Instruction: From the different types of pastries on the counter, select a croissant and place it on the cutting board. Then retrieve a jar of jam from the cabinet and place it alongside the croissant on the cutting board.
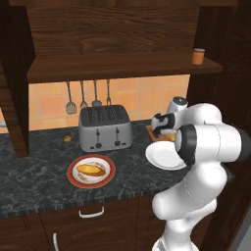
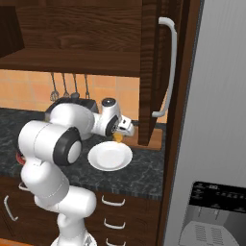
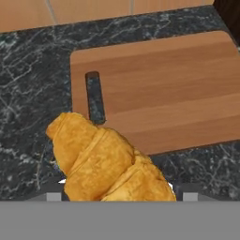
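Hand view: fingers (image 3: pixel 117 199) grip the croissant (image 3: pixel 105 161) above the cutting board's (image 3: pixel 173 93) slot end; no writing legible.

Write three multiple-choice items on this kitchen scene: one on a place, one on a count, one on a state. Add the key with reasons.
1. Where does the jar of jam stand?
A. on the cabinet shelf
B. on the cutting board
C. on the white plate

2. How many utensils hang on the tiled wall above the toaster?
A. two
B. four
C. six

3. What is the state of the croissant?
A. flat on the cutting board
B. on the red-rimmed plate
C. held in the claw, above the counter by the cutting board

Key: 1 A, the jar sits at the shelf's right end. 2 B, four handles hang there. 3 C, the hand view shows it at the fingertips, not yet on the board.
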Motion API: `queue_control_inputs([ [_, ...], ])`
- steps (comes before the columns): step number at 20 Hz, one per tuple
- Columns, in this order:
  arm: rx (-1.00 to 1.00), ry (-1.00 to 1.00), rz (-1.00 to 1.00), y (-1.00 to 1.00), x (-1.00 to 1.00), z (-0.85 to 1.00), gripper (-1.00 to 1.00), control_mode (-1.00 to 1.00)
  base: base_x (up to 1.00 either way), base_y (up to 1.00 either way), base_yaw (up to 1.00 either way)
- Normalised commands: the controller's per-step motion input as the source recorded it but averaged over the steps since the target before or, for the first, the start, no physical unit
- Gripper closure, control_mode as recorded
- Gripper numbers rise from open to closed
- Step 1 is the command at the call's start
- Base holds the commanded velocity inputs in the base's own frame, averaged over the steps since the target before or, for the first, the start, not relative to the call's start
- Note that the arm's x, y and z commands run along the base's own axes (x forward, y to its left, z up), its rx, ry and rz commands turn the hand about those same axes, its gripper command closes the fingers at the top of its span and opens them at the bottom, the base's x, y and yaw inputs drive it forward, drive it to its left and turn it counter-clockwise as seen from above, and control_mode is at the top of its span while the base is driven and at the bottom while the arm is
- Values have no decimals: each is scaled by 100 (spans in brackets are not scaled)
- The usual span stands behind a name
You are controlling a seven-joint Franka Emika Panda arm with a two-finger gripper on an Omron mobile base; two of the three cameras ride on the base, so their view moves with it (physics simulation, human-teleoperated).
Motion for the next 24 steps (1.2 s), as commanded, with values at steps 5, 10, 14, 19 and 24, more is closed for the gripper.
queue_control_inputs([
  [5, 0, 0, -9, -29, 16, 0, 100, -100, 0, 0, 0],
  [10, -2, 0, 0, 0, 23, -5, 100, -100, 0, 0, 0],
  [14, -5, 0, 0, 0, 48, 0, 100, -100, 0, 0, 0],
  [19, -1, 0, 0, 0, 27, -9, 100, -100, 0, 0, 0],
  [24, 5, 0, 0, -11, 19, -18, 100, -100, 0, 0, 0],
])
